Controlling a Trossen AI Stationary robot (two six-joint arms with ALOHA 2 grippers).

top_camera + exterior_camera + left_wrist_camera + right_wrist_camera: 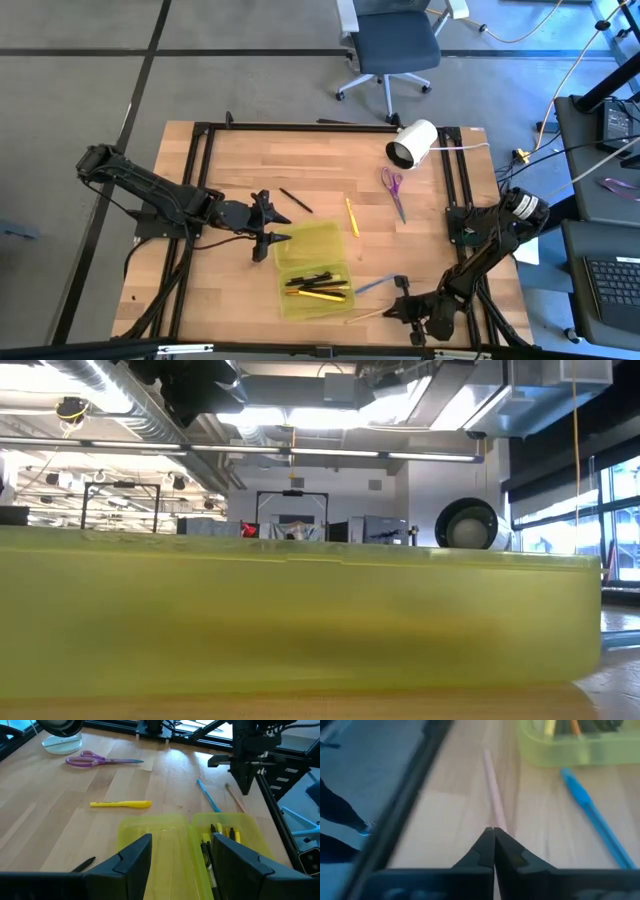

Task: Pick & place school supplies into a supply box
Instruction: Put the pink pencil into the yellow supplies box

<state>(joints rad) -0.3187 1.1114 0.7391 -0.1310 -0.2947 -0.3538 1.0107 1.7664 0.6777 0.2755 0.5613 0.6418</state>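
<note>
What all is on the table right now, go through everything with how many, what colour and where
supply box: one, translucent yellow-green, lid open, table middle near the front edge
pens and pencils in the box: several, black, yellow and orange; exact count unclear
yellow pen: one, right of the box lid
black pen: one, beyond the box
scissors: one pair, purple handles, near the cylinder
white cylinder: one, far right corner
blue pen: one, right of the box
pale pencil: one, at the right pincer's tips
left pincer: dark, open, at the box lid
right pincer: dark, shut above the pale pencil, front edge
</note>
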